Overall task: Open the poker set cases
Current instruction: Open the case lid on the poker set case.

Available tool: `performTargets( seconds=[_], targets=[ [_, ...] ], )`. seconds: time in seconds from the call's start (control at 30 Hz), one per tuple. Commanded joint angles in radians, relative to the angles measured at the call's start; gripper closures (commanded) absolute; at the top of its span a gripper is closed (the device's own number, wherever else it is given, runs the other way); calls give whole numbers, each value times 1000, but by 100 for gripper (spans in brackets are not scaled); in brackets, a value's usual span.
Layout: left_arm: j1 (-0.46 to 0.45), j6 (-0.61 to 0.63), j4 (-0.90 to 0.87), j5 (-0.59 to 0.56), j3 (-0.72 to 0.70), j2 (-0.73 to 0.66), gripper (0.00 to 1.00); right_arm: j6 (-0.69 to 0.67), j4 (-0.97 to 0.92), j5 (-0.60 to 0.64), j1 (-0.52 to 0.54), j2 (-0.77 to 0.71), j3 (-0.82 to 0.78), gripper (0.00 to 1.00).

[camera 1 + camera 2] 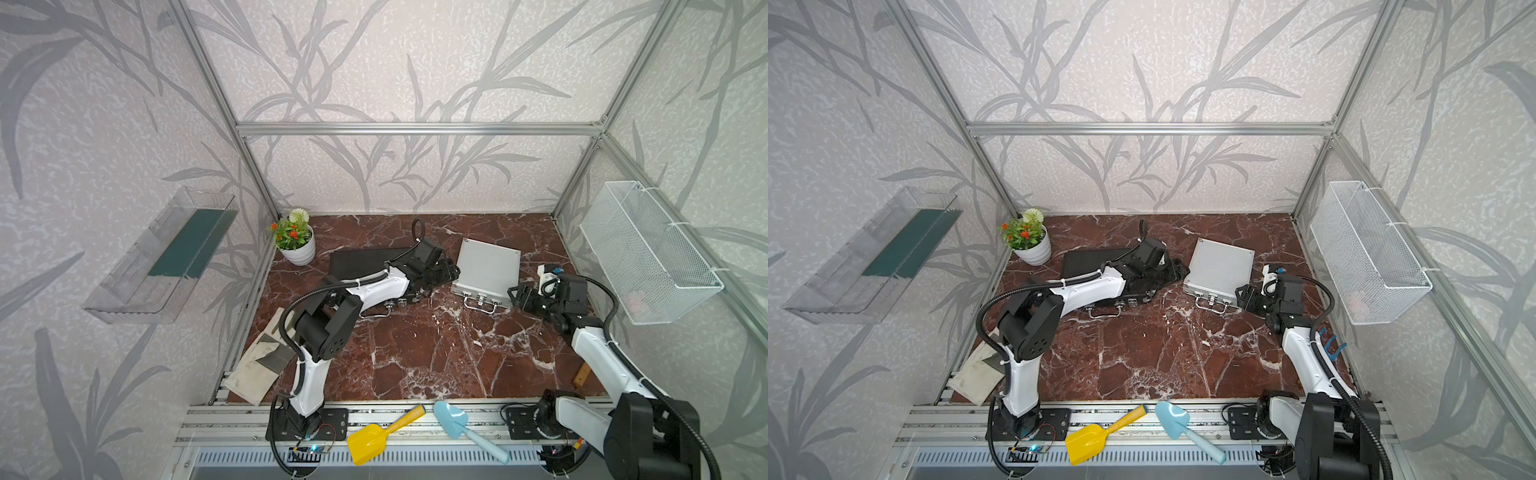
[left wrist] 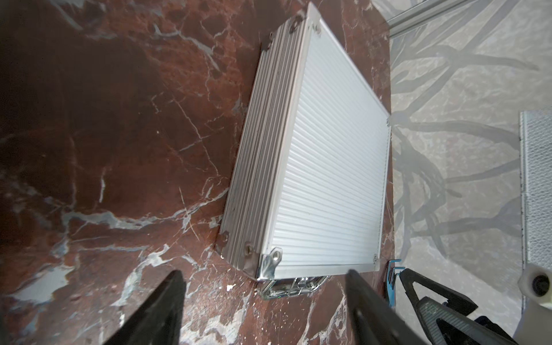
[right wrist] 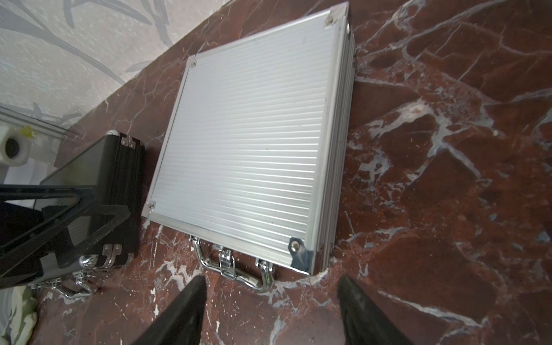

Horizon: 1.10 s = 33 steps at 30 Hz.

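Two closed poker set cases lie flat on the red marble table [image 1: 415, 353]. The wider black case [image 1: 361, 262] [image 1: 1088, 259] is partly hidden under my left arm. To its right lies the smaller silver case [image 1: 486, 270] [image 1: 1221, 266] [image 2: 328, 164] [image 3: 248, 134]. Its chrome handle [image 3: 239, 273] and latch [image 3: 227, 260] face the front. My left gripper [image 1: 453, 272] [image 2: 264, 280] is open and empty in the gap between the two cases, at the silver case's left front corner. My right gripper [image 1: 517, 296] [image 3: 270, 286] is open and empty just short of the silver case's right front corner.
A flower pot [image 1: 297, 243] stands at the back left and a cloth glove [image 1: 262, 365] lies at the front left. A yellow scoop [image 1: 380, 436] and a blue shovel [image 1: 461, 424] rest on the front rail. A wire basket [image 1: 648, 257] hangs on the right wall, a clear shelf [image 1: 166, 257] on the left.
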Motion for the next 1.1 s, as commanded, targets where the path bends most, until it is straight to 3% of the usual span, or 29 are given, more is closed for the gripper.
performTargets(
  seconds=[0.0, 0.33, 0.97, 1.07],
  targets=[
    [-10, 105, -93, 13, 77, 38, 34, 11, 1, -41, -16, 31, -15, 38],
    [-15, 184, -191, 54, 243, 178, 62, 45, 80, -85, -64, 108, -36, 47],
    [-24, 235, -239, 63, 285, 205, 82, 85, 166, -177, -103, 283, 31, 54],
    [-25, 216, -217, 77, 273, 209, 83, 95, 181, -184, -102, 294, 33, 61]
  ],
)
